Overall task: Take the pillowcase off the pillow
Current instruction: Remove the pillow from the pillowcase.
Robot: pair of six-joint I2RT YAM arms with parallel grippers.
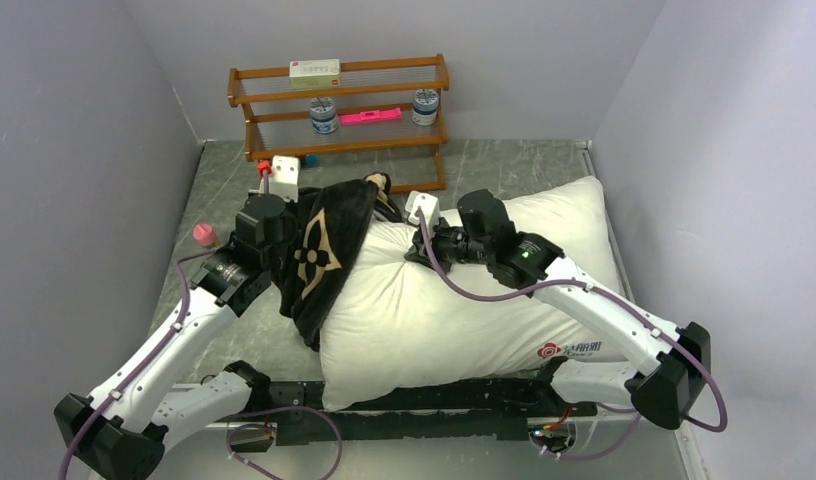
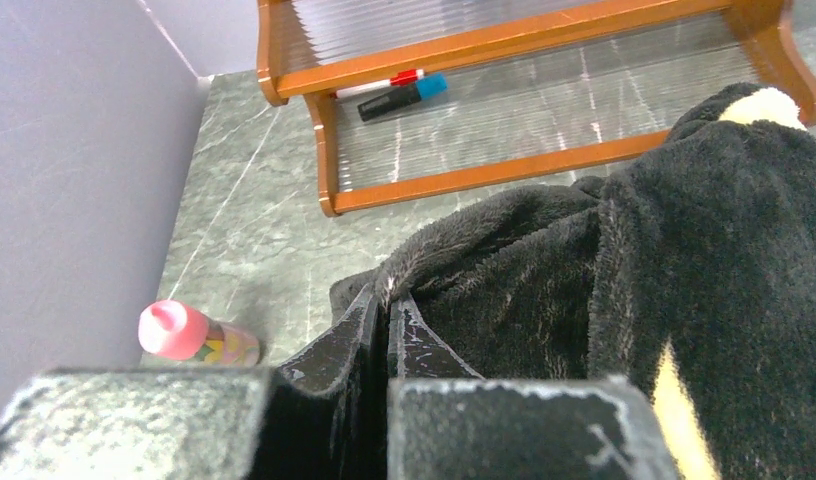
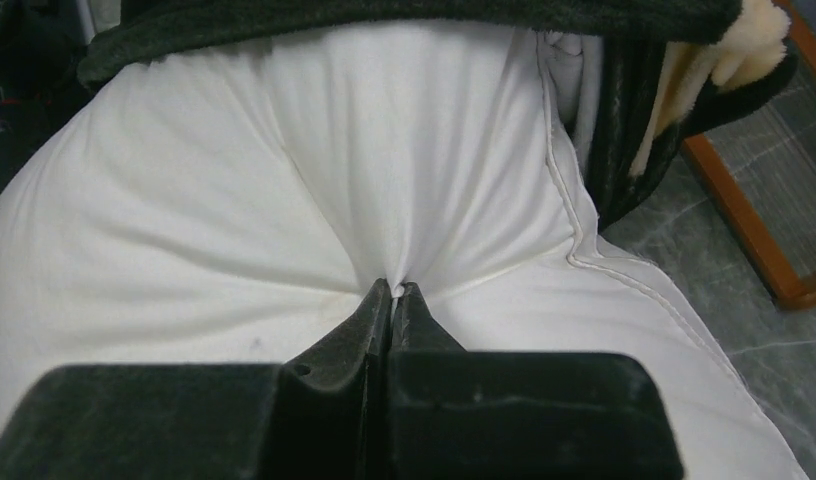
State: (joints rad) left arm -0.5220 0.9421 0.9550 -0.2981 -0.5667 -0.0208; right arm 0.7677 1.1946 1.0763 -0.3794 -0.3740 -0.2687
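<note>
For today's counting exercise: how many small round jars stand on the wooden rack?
2. The left jar and the right jar stand on the wooden rack's middle shelf, a pink object between them. Its bottom shelf is partly hidden.

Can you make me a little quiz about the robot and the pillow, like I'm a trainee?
1. True or false: the pillowcase covers the whole pillow.
2. What do the right jaws pinch? A) pillow B) pillowcase C) nothing
3. Fill in: the left jaws are shut on the ____.
Key: 1 false, most of the pillow is bare; 2 A; 3 pillowcase.
</note>
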